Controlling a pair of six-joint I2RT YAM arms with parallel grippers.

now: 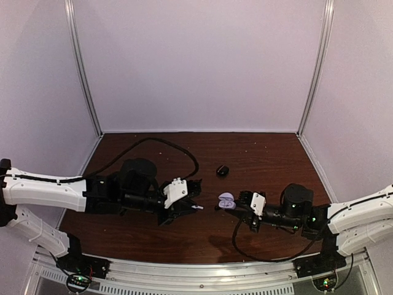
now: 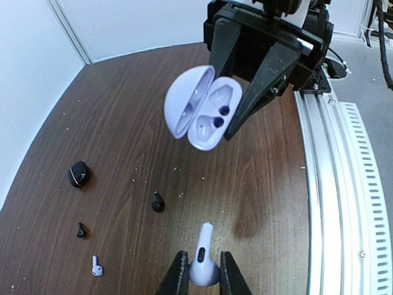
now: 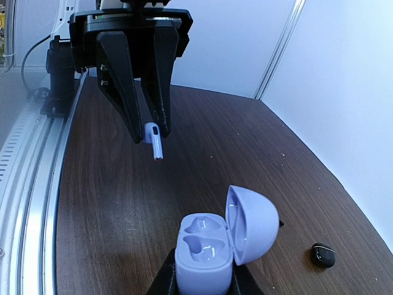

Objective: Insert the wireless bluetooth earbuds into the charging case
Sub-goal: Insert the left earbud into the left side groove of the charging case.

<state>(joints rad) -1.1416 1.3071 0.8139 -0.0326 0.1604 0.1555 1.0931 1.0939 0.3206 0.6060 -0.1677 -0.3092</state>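
Note:
A lavender charging case [image 3: 206,255] stands with its lid open and both sockets empty, and my right gripper [image 3: 206,265] is shut on its base. The same case [image 2: 199,107] hangs above the table in the left wrist view, and it shows in the top view too [image 1: 226,200]. My left gripper [image 2: 202,256] is shut on a pale earbud [image 2: 203,267], stem pointing toward the case, a short gap away. In the right wrist view this earbud [image 3: 153,138] is above and beyond the case. On the wood lie two black earbuds [image 2: 158,203] [image 2: 80,230] and a second pale earbud [image 2: 97,266].
A closed black case [image 1: 222,170] sits on the table behind the grippers; it also shows in the wrist views [image 2: 78,174] [image 3: 322,255]. A black cable [image 1: 184,150] loops across the back left. An aluminium rail [image 2: 331,184] runs along the near edge. White walls enclose three sides.

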